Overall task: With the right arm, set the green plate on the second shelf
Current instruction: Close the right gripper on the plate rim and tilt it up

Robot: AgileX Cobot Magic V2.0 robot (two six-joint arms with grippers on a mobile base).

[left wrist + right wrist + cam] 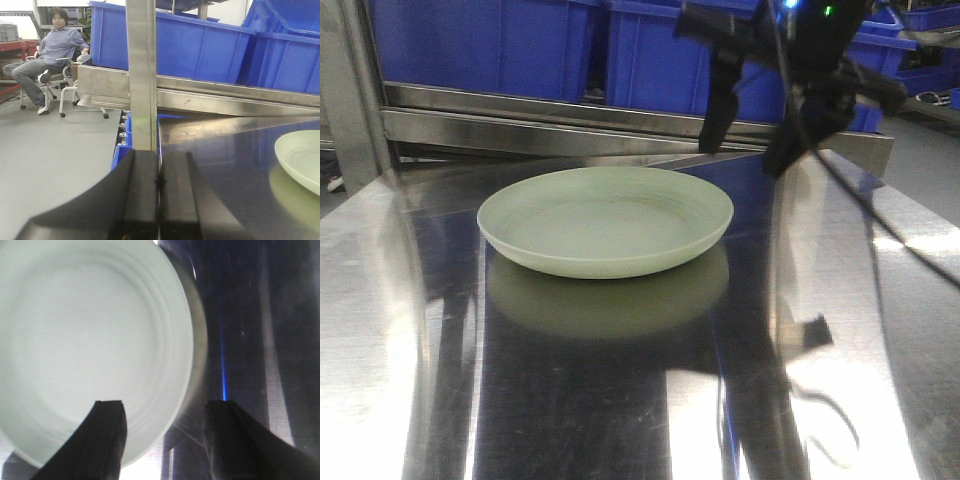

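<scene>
I see the round, shallow, pale sage-green matte plate (pixel 605 220) lying flat on the shiny stainless-steel surface (pixel 400 350), its reflection showing beneath it. The right claw (pixel 745 150) hangs above and behind the plate's right rim, clear of it; its two black fingers are spread wide and hold nothing. From the right wrist view one finger (pixel 107 435) is over the plate's inner rings and the other is past the rim, over bare steel, so the open claw straddles the plate's edge. The left claw (pixel 160 155) sits off to the plate's left; its black fingers are pressed together with nothing between them. Behind the plate run a steel shelf rail (pixel 570 120) and big blue plastic bins (pixel 520 45); a steel upright post (pixel 142 75) stands to the plate's left.
</scene>
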